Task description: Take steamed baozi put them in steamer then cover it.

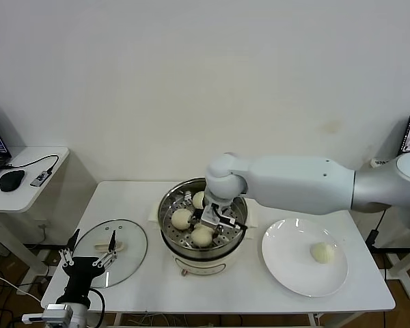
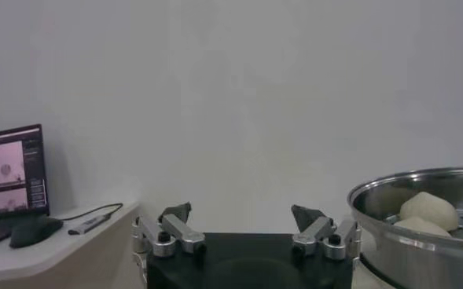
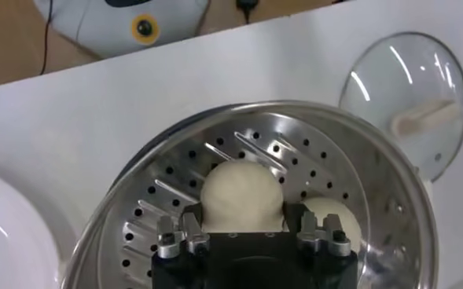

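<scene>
Right claw (image 1: 212, 220) reaches down from extended arm, fingers spread; left claw (image 1: 89, 262) parked higher up, open.

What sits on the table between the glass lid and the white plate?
The steamer, three baozi visible inside, with the right gripper lowered into it. The head view shows it between the lid and the plate.

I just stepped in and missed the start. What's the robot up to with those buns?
It is loading baozi into the steamer. The right gripper is down inside the pot, around one bun over the perforated tray. Two other buns already lie in there, and one last bun waits on the white plate. The glass cover lies on the table beside the steamer. The left gripper hangs open near the cover, holding nothing.
</scene>
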{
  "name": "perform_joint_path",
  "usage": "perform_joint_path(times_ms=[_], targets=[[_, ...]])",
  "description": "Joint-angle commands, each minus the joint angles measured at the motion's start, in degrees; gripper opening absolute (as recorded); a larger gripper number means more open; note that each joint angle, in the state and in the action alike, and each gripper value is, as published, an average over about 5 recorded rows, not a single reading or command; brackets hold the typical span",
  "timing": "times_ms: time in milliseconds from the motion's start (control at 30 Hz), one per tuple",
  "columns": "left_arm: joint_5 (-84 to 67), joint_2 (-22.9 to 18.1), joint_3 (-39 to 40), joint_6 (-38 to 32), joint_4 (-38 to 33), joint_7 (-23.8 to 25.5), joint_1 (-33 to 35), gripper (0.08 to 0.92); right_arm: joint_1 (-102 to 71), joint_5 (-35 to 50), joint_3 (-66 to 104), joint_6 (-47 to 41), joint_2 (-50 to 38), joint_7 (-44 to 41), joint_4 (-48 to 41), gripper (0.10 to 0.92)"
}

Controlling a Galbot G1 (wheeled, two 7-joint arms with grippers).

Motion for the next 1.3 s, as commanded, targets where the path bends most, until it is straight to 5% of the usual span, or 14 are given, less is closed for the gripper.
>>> perform_joint_path(times_ms=[33, 233, 667, 900, 1300], targets=[[0.0, 0.1, 0.0, 0.1, -0.2, 0.0, 0.0, 0.823, 1.5, 0.3, 0.8, 0.7, -1.1, 0.3, 0.4, 0.747], [0.0, 0.5, -0.2, 0.1, -0.4, 0.1, -0.1, 0.823, 4.6, 3.4, 4.6, -5.8, -6.7, -2.6, 2.4, 0.820], [0.2, 1.4, 0.4, 0.1, -0.5, 0.2, -0.5, 0.823, 2.7, 13.3, 11.6, -37.4, -29.2, -2.0, 8.7, 0.823], [0.1, 2.0, 0.7, 0.1, -0.5, 0.3, -0.7, 0.823, -5.6, 6.7, 14.1, -36.2, -41.8, -2.0, 10.5, 0.823], [0.3, 2.2, 1.7, 0.2, 0.9, 0.3, -0.9, 0.823, -37.3, -4.0, 37.8, -29.1, -48.2, -3.0, 6.5, 0.823]])
